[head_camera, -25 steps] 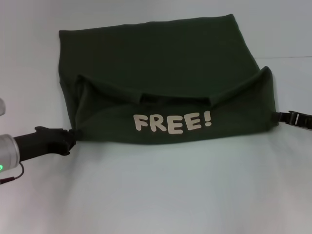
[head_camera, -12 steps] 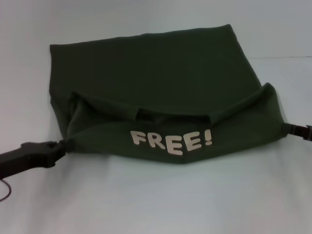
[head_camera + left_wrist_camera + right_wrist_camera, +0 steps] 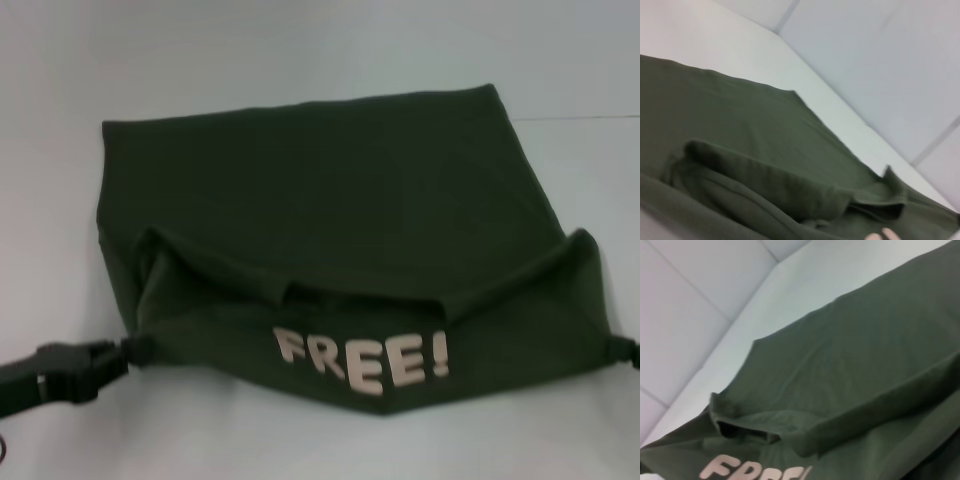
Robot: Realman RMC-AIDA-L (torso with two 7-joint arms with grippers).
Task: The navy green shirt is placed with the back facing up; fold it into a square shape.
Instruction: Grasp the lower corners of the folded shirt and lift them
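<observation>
Left gripper [image 3: 118,352]: at about 8 o'clock in the head view, nearest the robot; its black fingers are clamped on the shirt's near-left corner, which is bunched into a point.
Right gripper [image 3: 627,350]: at about 4 o'clock, mostly cut off by the frame edge; it meets the shirt's near-right corner, and the taut pointed cloth suggests a pinch, but I cannot tell how the fingers stand.
Navy green shirt [image 3: 320,190]: spread across the middle of the white table [image 3: 300,50], from 6 o'clock out toward 12.
Lifted flap [image 3: 370,335]: the near edge is raised between the two corners and turned over, showing the cream "FREE!" lettering [image 3: 362,358] just behind the near fold line, with the collar opening [image 3: 747,432] just beyond it.
Done so far: the sides are not tucked in, since the body is still at its full width; the shirt is being dragged toward the robot.
Left to do: carry on pulling the held edge toward 6 o'clock, lay it flat, release, square the edges.
Surroundings: bare table, then a pale tiled wall [image 3: 880,65] at the far edge.
In the way: nothing visible; sagging cloth mid-flap may wrinkle, in my judgement.
</observation>
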